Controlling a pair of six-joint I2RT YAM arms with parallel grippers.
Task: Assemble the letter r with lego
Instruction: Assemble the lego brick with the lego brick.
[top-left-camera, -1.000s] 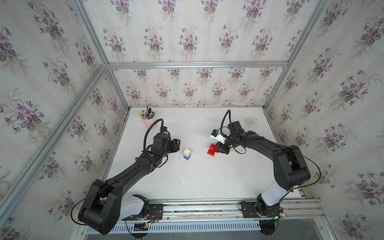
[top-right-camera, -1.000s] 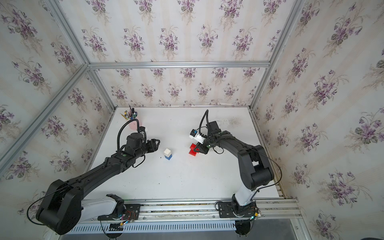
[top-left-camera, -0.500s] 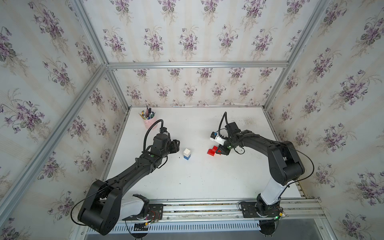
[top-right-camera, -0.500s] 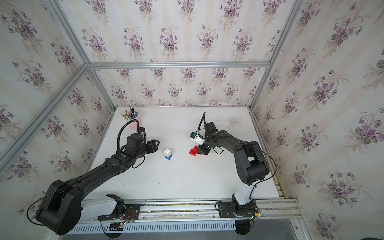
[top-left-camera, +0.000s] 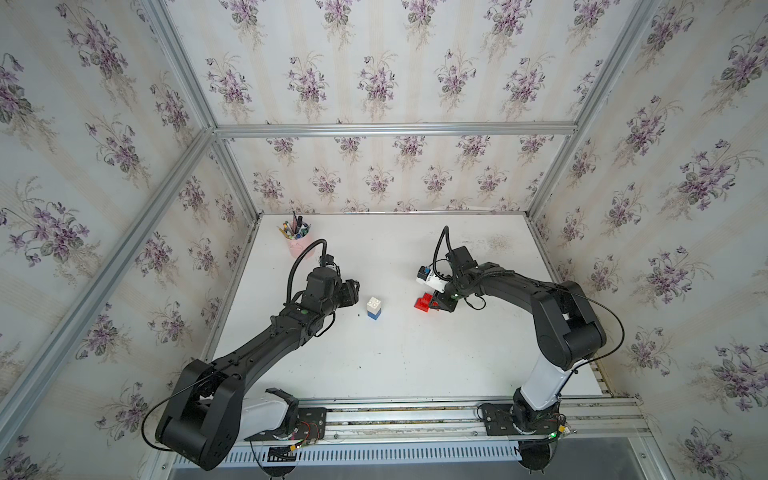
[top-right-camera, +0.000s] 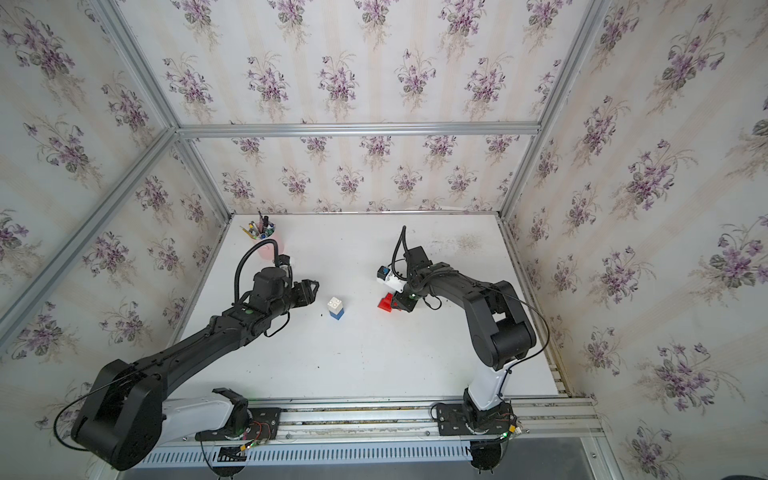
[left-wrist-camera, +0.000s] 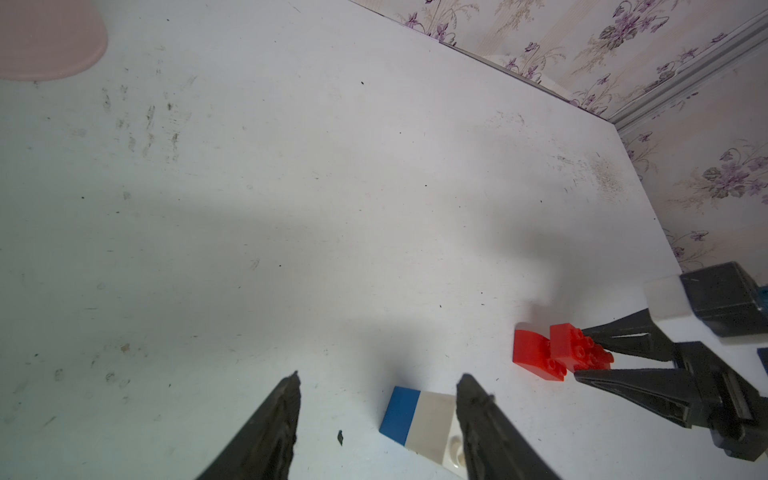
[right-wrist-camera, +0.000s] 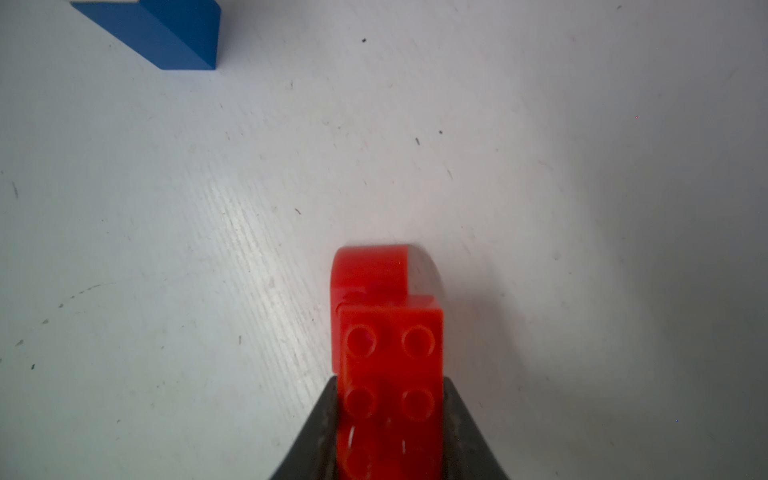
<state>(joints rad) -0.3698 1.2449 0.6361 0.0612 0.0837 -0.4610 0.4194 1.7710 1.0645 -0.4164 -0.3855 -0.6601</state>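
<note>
Right gripper (left-wrist-camera: 582, 352) pinches a red brick close to another on a scuffed white table (top-left-camera: 374, 365), left gripper (left-wrist-camera: 379, 376) spread near the white-on-blue stack (top-left-camera: 374, 308), amid violet-flowered wallpaper (top-left-camera: 374, 75) and aluminium rails (top-left-camera: 395, 129).

A white, scuffed table (top-left-camera: 395, 365) fills the booth. Around the table on three sides rise walls (top-left-camera: 374, 75) papered with purple flowers, framed by metal bars (top-left-camera: 395, 129). A pink pen cup (top-left-camera: 297, 248) stands at the table's far left corner.

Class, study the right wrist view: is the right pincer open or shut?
Shut on the red studded brick: the right pincer has both fingers against its opposite sides, no gap visible.
</note>
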